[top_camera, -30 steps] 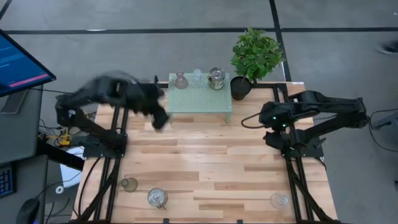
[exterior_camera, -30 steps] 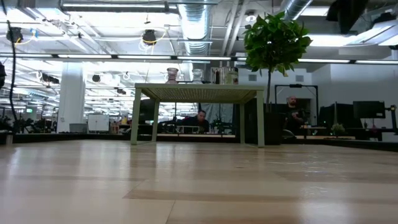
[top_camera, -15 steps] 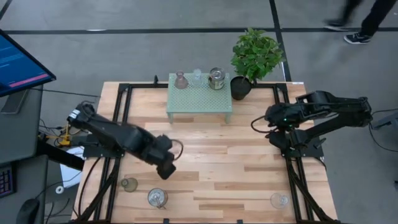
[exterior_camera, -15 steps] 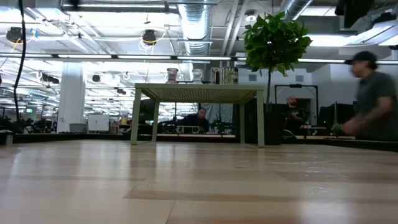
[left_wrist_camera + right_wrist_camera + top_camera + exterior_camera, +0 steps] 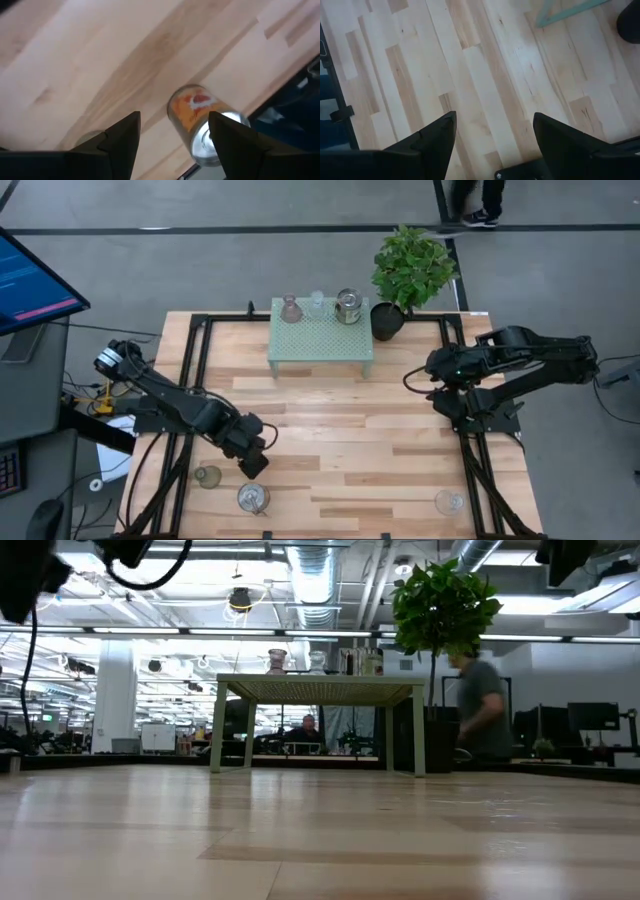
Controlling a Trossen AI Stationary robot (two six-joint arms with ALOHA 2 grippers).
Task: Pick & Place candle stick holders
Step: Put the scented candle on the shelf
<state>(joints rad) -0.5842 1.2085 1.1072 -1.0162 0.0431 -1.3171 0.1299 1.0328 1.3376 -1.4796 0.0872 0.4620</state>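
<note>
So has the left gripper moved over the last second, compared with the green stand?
Yes. The left gripper has swung away from the mint-green stand, which it was beside a second ago, to the table's near edge, close above the silvery holder. Its fingers are open.

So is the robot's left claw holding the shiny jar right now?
No, the left gripper is open, hanging above the silvery holder, which sits on the table.

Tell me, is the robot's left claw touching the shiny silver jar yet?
Apart. In the left wrist view the left gripper has open jaws, with bare wood showing between them and the silvery holder beyond.
</note>
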